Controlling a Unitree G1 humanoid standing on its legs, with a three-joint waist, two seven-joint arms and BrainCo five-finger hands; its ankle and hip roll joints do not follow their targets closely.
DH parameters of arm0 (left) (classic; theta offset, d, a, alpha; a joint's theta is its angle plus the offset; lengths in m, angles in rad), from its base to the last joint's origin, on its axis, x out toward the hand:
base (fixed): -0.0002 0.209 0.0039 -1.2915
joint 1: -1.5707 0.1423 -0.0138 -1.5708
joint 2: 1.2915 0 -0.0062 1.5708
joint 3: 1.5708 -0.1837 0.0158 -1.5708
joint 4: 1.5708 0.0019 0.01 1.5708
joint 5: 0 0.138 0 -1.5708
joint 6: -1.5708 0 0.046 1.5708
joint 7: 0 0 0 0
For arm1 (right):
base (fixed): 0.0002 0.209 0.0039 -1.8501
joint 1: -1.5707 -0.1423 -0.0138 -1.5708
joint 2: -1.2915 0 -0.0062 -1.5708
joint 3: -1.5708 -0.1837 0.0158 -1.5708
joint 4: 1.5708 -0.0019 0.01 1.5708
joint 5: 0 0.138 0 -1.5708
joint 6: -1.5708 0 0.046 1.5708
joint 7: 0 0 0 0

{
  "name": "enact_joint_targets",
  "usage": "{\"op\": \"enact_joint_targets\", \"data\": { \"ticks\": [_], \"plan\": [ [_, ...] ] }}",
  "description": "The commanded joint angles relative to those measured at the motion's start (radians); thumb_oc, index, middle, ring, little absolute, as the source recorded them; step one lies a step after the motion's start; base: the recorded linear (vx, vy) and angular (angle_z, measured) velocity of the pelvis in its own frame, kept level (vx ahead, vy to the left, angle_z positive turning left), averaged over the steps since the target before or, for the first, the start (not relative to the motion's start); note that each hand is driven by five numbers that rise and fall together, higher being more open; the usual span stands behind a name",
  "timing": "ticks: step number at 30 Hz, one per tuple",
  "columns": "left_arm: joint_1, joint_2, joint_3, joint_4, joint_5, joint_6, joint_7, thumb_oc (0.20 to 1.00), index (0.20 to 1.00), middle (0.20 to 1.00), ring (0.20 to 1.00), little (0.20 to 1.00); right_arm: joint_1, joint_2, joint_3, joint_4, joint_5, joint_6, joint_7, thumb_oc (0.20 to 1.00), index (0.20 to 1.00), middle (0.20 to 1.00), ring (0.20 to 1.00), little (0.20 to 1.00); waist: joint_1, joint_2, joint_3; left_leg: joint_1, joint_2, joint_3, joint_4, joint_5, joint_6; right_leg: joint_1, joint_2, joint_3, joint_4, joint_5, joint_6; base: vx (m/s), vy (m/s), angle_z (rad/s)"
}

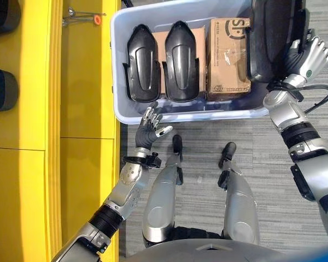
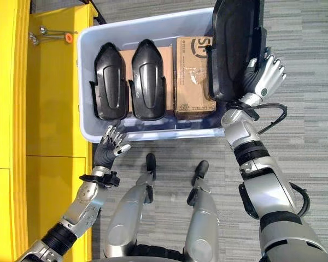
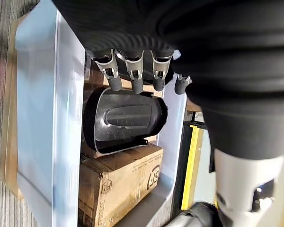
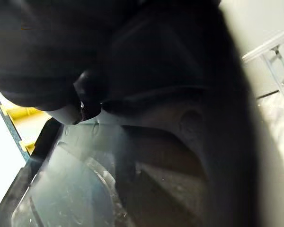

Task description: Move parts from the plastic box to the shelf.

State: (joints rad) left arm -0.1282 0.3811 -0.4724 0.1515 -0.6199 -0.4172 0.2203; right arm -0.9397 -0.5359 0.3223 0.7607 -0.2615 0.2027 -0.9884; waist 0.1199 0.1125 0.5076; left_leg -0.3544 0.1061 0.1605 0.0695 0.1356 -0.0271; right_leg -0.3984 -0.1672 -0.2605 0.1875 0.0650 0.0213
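Above plastic box (image 2: 87, 82), right hand (image 2: 265, 76) gripping part (image 2: 235, 43)

Place: workshop or parts store.
Signs: yellow shelf (image 1: 82, 109) at left, plastic box (image 1: 120, 109) of black parts (image 1: 181, 60), grey carpet floor (image 1: 262, 180).

both eye views look down, sharing the plastic box (image 1: 120, 33).

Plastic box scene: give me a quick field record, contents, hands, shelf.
box: pale blue plastic box on a brown support, beside the yellow shelf
contents: two black parts side by side, cardboard carton next to them
right hand: right hand gripping a third black part, lifted above the box's right end
left hand: left hand open, at the box's near rim, holding nothing
shelf: two dark items on it
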Motion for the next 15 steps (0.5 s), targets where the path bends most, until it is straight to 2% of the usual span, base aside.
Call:
{"op": "enact_joint_targets", "data": {
  "ticks": [1,4,8,9,11,15],
  "plan": [
    [0.02,0.013,0.0,-0.056,-0.007,-0.063,-0.045,1.0,1.0,1.0,1.0,1.0,-0.061,-0.085,-0.001,-0.101,-0.051,-0.062,0.018,0.2,0.2,0.2,0.2,0.2,0.016,0.003,0.012,0.015,0.015,-0.042,0.02,-0.035,-0.033,0.051,-0.027,0.024,0.048,-0.059,0.053,0.0,0.0,0.0],
    [0.026,0.011,0.009,-0.051,-0.004,-0.062,-0.052,1.0,1.0,1.0,1.0,1.0,-0.055,-0.081,0.002,-0.093,-0.03,-0.08,0.046,0.2,0.2,0.2,0.2,0.2,0.018,0.002,0.012,0.047,0.019,-0.042,0.004,-0.031,-0.036,0.086,-0.026,0.022,0.032,-0.058,0.053,0.01,-0.001,-0.01],
    [0.029,0.01,0.02,-0.044,0.01,-0.048,-0.042,1.0,1.0,1.0,1.0,1.0,-0.046,-0.051,-0.006,-0.111,0.093,-0.152,0.134,0.2,0.2,0.2,0.2,0.2,0.019,0.003,0.012,0.094,0.021,-0.043,-0.013,-0.029,-0.039,0.133,-0.026,0.017,0.024,-0.064,0.05,0.04,0.017,0.0],
    [0.043,0.009,0.035,-0.038,0.016,-0.045,-0.047,1.0,1.0,1.0,1.0,1.0,-0.017,-0.019,-0.021,-0.156,0.208,-0.21,0.233,0.2,0.2,0.2,0.2,0.2,0.018,0.0,0.007,0.128,0.022,-0.041,-0.028,-0.03,-0.041,0.164,-0.03,0.014,0.021,-0.073,0.05,0.09,0.039,-0.01],
    [0.081,0.0,0.066,-0.032,0.036,-0.037,-0.045,1.0,1.0,1.0,1.0,1.0,0.085,0.055,-0.04,-0.29,0.383,-0.253,0.39,0.2,0.2,0.2,0.2,0.2,0.014,-0.008,-0.031,0.173,0.033,-0.04,-0.059,-0.017,-0.048,0.218,-0.032,0.005,-0.006,-0.071,0.045,0.15,0.045,-0.03],
    [0.162,-0.016,0.12,-0.021,0.066,-0.035,-0.07,1.0,1.0,1.0,1.0,1.0,0.269,0.158,0.001,-0.494,0.498,-0.228,0.539,0.2,0.2,0.2,0.2,0.2,0.011,-0.029,-0.101,0.247,0.046,-0.052,-0.099,0.002,-0.057,0.321,-0.031,-0.007,-0.049,-0.072,0.043,0.15,0.046,0.08]
  ]
}}
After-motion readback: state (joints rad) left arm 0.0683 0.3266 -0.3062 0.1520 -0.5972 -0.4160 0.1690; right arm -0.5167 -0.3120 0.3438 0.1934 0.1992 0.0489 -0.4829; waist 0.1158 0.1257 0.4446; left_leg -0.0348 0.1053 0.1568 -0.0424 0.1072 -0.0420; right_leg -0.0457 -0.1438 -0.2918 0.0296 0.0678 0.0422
